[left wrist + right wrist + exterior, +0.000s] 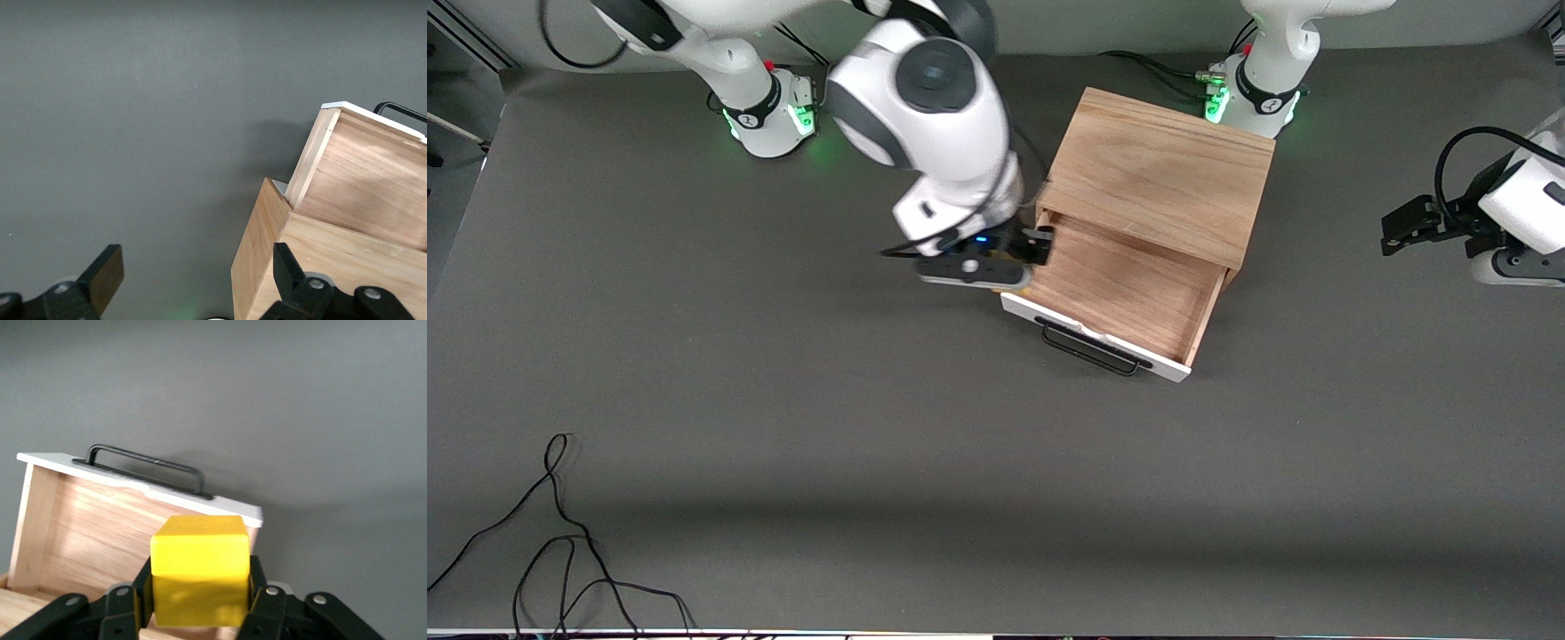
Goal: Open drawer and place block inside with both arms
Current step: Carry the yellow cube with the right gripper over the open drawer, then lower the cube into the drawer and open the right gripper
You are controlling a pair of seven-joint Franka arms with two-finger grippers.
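Note:
The light-wood box [1160, 173] stands mid-table with its drawer [1129, 284] pulled open, showing the brown interior, the white front panel [1094, 336] and the black wire handle [1089, 352]. My right gripper [1033, 265] is shut on the yellow block [200, 570] and holds it over the drawer's edge. The right wrist view shows the drawer interior [100, 533], panel [143, 487] and handle [147, 462]. My left gripper [1396, 227] is open and empty, waiting beside the box at the left arm's end; its wrist view [197, 283] shows the box [320, 267] and the drawer's side [360, 180].
The green-lit arm bases [783, 116] [1232, 102] stand along the table's back edge. Loose black cables [560, 533] lie at the near corner at the right arm's end. Bare grey table [871, 400] spreads in front of the drawer.

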